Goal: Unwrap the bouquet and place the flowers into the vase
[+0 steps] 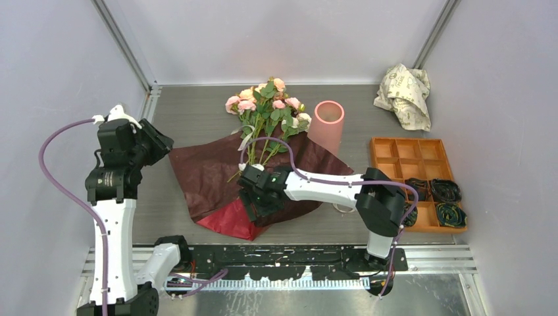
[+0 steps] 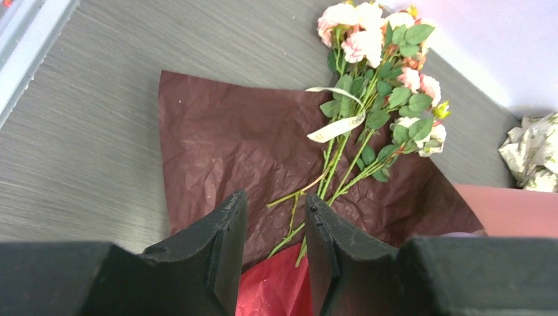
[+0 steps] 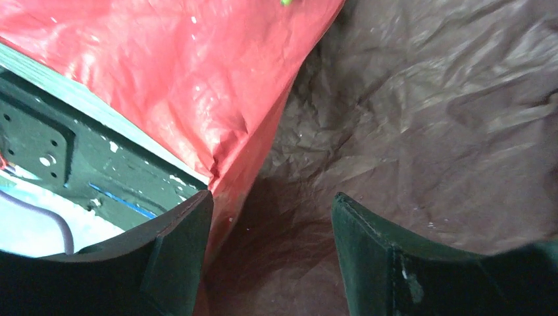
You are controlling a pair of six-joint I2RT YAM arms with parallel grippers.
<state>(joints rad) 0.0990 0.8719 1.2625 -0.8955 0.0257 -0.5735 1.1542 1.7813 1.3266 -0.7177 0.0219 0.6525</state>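
The bouquet's dark red paper [image 1: 210, 168] lies spread flat mid-table, with a bright red fold [image 1: 230, 220] at its near corner. The flowers [image 1: 266, 102], pink and peach roses, lie loose with their stems [image 2: 329, 178] running down onto the paper [image 2: 224, 145], a cream ribbon [image 2: 335, 128] draped across them. The salmon-pink vase [image 1: 326, 125] stands just right of the blooms. My right gripper [image 1: 253, 205] hovers low over the near part of the paper, open [image 3: 271, 201], straddling the edge of the red fold [image 3: 197, 66]. My left gripper [image 1: 156, 141] is raised at the paper's left, open and empty [image 2: 275, 204].
An orange compartment tray [image 1: 395, 148] with dark coiled bands sits at the right. Crumpled cream printed paper [image 1: 405, 92] lies in the far right corner. Walls close in the table on three sides. The metal mounting rail [image 1: 296, 253] runs along the near edge.
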